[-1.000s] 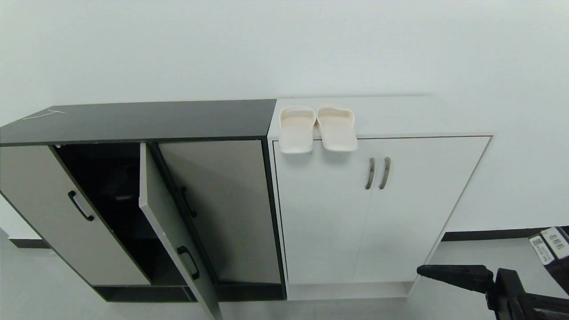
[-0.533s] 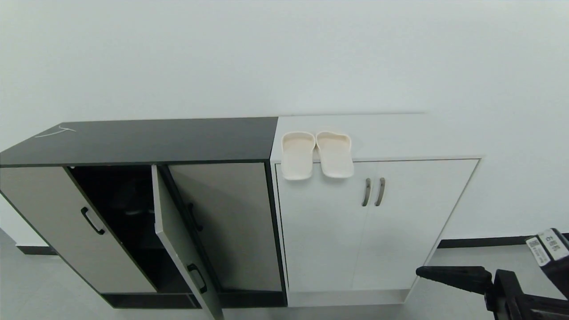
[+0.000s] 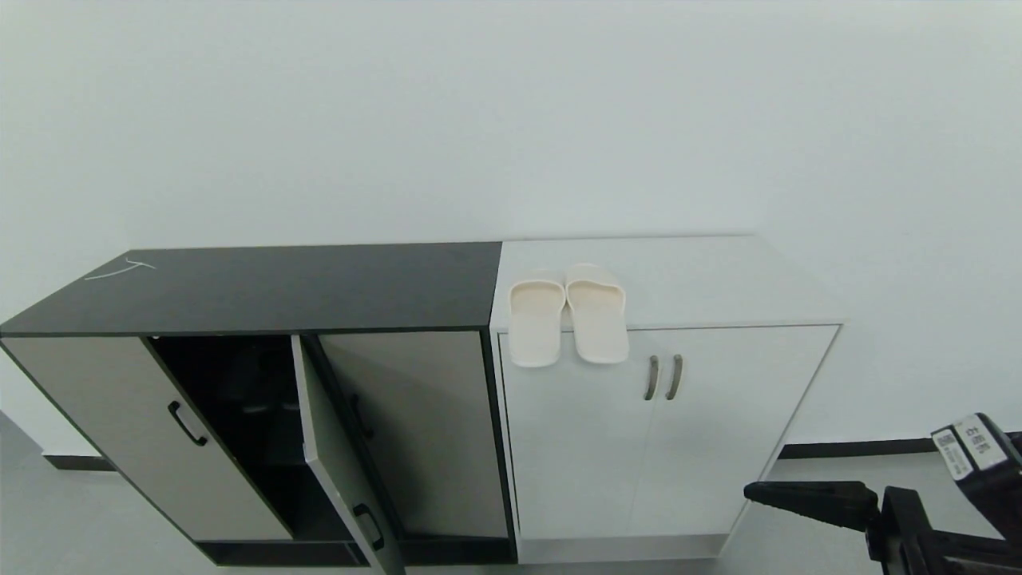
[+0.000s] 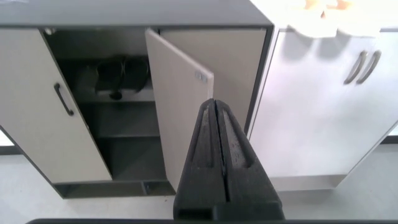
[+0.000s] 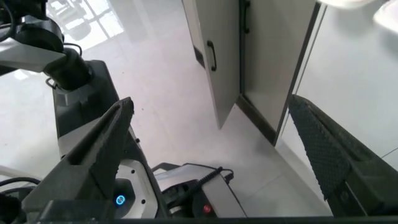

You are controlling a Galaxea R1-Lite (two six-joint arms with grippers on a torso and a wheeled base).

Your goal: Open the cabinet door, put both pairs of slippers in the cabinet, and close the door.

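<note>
Cream rubber slippers (image 3: 568, 315), two, one pair, sit side by side on top of the white two-door cabinet (image 3: 718, 279), heels overhanging its front edge, well apart from both grippers. A second, dark pair of slippers (image 4: 116, 73) lies on a shelf inside the black cabinet with three grey doors (image 3: 279, 287); its middle grey door (image 4: 180, 112) stands open. Left gripper (image 4: 215, 106): fingers pressed together, empty. Right gripper (image 5: 211, 109): spread wide, empty.

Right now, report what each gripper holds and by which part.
Nothing is held: the left gripper is shut empty, the right gripper open and empty.
</note>
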